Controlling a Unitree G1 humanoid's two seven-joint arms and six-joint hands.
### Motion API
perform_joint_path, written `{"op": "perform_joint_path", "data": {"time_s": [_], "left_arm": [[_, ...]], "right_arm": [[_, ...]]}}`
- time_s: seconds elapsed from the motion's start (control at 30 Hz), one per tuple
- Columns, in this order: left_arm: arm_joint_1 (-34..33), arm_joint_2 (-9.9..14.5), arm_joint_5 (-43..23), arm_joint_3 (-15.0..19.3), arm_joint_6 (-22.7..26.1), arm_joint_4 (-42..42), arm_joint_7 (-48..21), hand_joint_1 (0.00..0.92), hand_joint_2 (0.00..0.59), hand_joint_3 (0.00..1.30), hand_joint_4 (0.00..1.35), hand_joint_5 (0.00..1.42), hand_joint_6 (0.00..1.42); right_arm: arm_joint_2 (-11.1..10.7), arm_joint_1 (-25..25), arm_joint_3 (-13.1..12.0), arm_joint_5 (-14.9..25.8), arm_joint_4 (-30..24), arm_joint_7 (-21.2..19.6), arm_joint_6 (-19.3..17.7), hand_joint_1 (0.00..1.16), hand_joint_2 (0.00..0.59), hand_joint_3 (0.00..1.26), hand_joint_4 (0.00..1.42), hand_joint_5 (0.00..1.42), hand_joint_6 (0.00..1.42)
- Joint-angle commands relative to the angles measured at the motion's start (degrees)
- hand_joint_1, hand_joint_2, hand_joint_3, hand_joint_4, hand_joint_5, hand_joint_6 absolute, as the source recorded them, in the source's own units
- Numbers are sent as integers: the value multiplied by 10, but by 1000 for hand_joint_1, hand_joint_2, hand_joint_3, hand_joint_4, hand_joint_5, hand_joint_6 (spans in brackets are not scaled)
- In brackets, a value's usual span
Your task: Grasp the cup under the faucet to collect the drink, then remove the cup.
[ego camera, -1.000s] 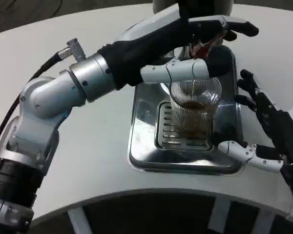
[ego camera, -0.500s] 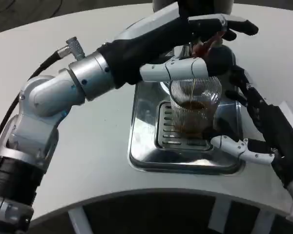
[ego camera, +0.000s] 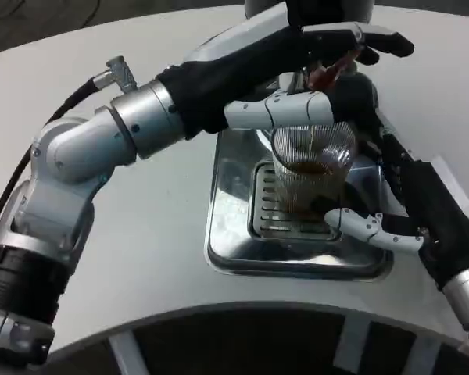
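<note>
Where the white worktop (ego camera: 164, 234) curves nearest the camera, a steel drip tray (ego camera: 227, 234) sits with a slotted grate (ego camera: 270, 205) in it. Right robot hand (ego camera: 402, 207) at the tray's right edge, fingers spread, one white finger (ego camera: 359, 226) reaching to the foot of the cup (ego camera: 311, 168); touching or just short, cannot tell. No grip on the cup. Cup: ribbed clear glass, upright on the grate, brown drink in it, a thin stream falling into it from above. Behind and over the cup, left robot hand (ego camera: 328, 47) lies stretched across the dispenser top near a red lever (ego camera: 328, 74); whether it presses or holds anything, cannot tell. Left forearm (ego camera: 133, 133) comes in from the left
</note>
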Motion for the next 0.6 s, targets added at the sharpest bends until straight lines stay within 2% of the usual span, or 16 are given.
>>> {"op": "perform_joint_path", "data": {"time_s": [0.03,0.6], "left_arm": [[1,8,24,-13,-1,12,-14,0,99,244,146,173,95],[-15,3,42,-18,-26,41,-9,0,103,250,148,174,95]], "right_arm": [[6,0,5,1,9,-6,-11,801,189,36,44,122,1],[15,-16,9,-9,30,-29,-11,788,192,37,46,122,0]]}}
